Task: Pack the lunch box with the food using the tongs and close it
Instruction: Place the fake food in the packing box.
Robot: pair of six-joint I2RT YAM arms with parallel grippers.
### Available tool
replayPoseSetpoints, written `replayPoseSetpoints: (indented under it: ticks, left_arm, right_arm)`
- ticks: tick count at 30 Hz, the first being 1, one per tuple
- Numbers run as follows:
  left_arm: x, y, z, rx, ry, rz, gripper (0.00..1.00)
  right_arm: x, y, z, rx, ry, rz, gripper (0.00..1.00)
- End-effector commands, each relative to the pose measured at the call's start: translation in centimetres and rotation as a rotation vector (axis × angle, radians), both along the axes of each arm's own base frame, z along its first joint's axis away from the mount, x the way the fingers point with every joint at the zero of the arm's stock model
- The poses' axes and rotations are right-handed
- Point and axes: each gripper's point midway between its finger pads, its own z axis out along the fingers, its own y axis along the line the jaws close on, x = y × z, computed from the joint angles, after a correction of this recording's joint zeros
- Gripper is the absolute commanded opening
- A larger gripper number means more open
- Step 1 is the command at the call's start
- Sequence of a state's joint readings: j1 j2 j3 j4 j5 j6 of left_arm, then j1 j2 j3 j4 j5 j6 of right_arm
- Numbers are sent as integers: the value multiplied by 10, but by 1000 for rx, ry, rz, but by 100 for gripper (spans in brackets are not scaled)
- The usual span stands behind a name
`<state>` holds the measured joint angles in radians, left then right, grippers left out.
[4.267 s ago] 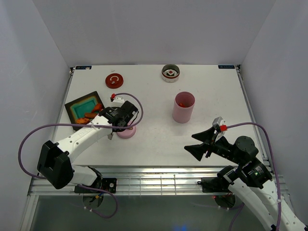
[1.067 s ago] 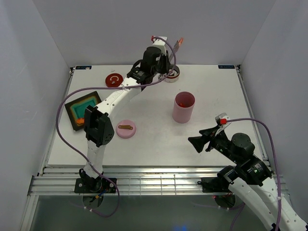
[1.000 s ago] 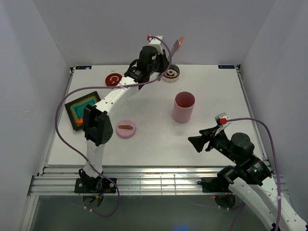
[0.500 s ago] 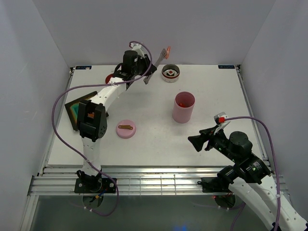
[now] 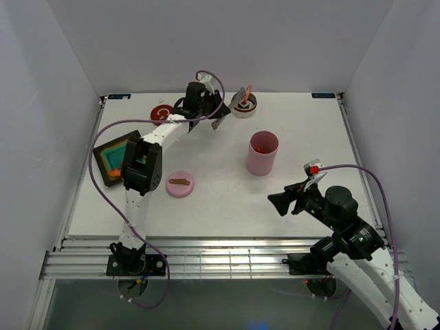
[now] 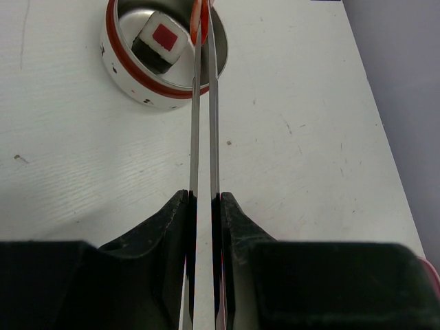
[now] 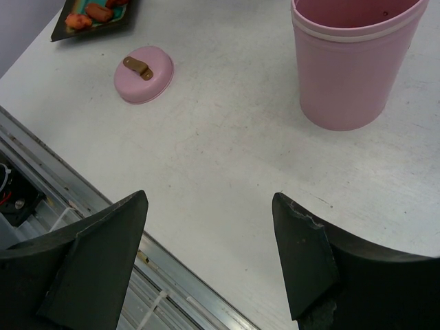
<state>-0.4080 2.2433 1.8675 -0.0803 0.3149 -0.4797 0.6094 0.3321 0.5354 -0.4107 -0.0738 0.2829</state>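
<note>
1. Overhead view: the left gripper (image 5: 218, 115) reaches to the far side of the table and is clamped on the tongs (image 5: 237, 100). The tong tips point at a round red-rimmed tin (image 5: 243, 114). The pink lunch box (image 5: 262, 161) stands open at mid-table, well apart from the tin, with red pieces inside. Its pink lid (image 5: 180, 184) lies nearer the arms. A black tray (image 5: 103, 148) of orange food sits at the left edge. The right gripper (image 5: 287, 199) hovers low on the near right.

2. Left wrist view: the left gripper (image 6: 203, 206) squeezes the tongs (image 6: 203, 130) until the two arms are almost parallel. The tips are at the rim of the tin (image 6: 130, 69), just beside a white square piece with a red centre (image 6: 161, 38). A red-orange patch (image 6: 199, 14) shows at the tips; it looks like a piece of food. The step looks like putting the red-orange piece into the tin. To do it well, keep the squeeze, lower the piece into the tin, then ease the squeeze to let it go.

3. Right wrist view: the right gripper (image 7: 210, 234) has its jaws wide apart and holds nothing. The lunch box (image 7: 350, 69) is close ahead of it. It could steady the box when food is dropped in.
</note>
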Motion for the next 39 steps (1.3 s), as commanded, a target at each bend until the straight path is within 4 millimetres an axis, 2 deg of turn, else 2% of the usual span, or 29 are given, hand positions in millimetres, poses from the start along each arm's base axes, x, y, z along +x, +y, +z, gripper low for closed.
replayPoseSetpoints:
  ticks: [1, 5, 12, 18, 24, 26, 30, 39]
  left_arm:
    - [4, -1, 35, -35, -73, -10, 4]
    - [4, 0, 16, -16, -48, -10, 6]
    - [7, -2, 1, -22, -18, -15, 11]
    - [7, -7, -6, -51, 13, -42, 11]
    - [10, -4, -11, -47, 24, -29, 22]
    - [10, -2, -9, -41, 19, -19, 30]
    - [11, 5, -5, -23, 2, 0, 39]
    - [14, 19, 27, 3, -62, 38, 46]
  right_arm:
    - [3, 1, 17, 27, -39, -6, 79]
    - [3, 2, 17, 28, -40, -6, 79]
    - [4, 2, 16, 22, -36, -3, 79]
    - [4, 2, 15, 25, -37, -5, 79]
    - [4, 3, 14, 26, -36, 1, 79]
    - [4, 3, 15, 26, -40, 1, 79]
    - [5, 3, 13, 25, -39, 0, 79]
    - [7, 4, 8, 10, -26, -2, 79]
